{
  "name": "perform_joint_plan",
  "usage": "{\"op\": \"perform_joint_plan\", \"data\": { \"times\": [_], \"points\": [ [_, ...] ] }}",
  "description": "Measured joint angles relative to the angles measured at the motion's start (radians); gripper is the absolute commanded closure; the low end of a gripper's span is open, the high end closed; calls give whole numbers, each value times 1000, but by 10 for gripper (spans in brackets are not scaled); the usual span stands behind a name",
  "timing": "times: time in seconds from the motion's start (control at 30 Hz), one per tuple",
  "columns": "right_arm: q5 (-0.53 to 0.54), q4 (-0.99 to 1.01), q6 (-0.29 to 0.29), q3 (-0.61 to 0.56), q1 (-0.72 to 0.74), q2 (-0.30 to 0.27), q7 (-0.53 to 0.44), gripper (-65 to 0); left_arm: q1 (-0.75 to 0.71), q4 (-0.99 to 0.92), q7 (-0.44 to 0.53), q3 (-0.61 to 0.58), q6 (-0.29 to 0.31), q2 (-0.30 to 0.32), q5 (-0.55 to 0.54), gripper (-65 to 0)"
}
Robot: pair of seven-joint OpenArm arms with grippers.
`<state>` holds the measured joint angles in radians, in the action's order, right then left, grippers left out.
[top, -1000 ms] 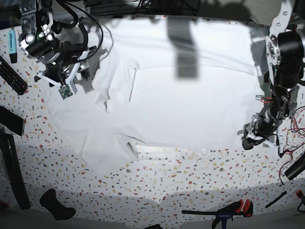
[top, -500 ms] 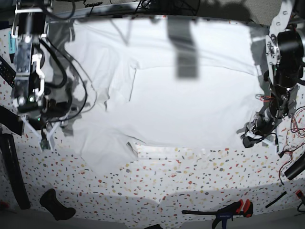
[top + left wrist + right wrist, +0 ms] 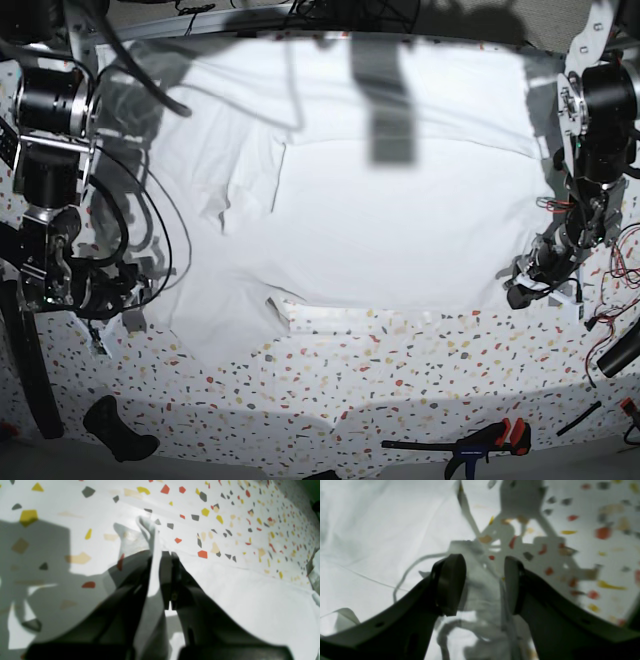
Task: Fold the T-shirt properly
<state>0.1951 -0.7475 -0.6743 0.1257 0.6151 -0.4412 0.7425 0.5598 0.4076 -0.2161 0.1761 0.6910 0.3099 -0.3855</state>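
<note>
The white T-shirt [image 3: 380,220] lies spread flat over the speckled table, with a folded flap at its left and a ragged lower left corner. My left gripper [image 3: 522,292] is at the shirt's lower right corner. In the left wrist view my left gripper [image 3: 160,555] is shut on a pinched fold of the shirt [image 3: 149,530]. My right gripper [image 3: 128,312] is low at the shirt's lower left edge. In the right wrist view my right gripper [image 3: 482,580] is open, with the shirt's edge [image 3: 480,562] between its fingers and the shirt's body [image 3: 382,530] to the left.
A black and red clamp [image 3: 480,440] lies at the front edge. A black handle [image 3: 118,428] lies at the front left and a long black bar [image 3: 25,360] along the left edge. Red and black wires [image 3: 615,265] hang at the right.
My right arm has swung from the shirt's upper left down to its lower left edge, close to the table. My left arm has stayed still, shut on the shirt's lower right corner.
</note>
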Motion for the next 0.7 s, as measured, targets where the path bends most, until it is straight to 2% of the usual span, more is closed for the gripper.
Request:
{"op": "perform_joint_plan", "data": {
  "times": [0.17,0.3,0.7],
  "points": [
    [18,44,-4,0,0,18,-21,-284,0,0,0,0,0,0,0,0],
    [95,47,-8,0,0,45,-13,-284,0,0,0,0,0,0,0,0],
    [-50,48,-12,3,0,107,-65,-284,0,0,-12,0,0,0,-1,0]
  ]
}}
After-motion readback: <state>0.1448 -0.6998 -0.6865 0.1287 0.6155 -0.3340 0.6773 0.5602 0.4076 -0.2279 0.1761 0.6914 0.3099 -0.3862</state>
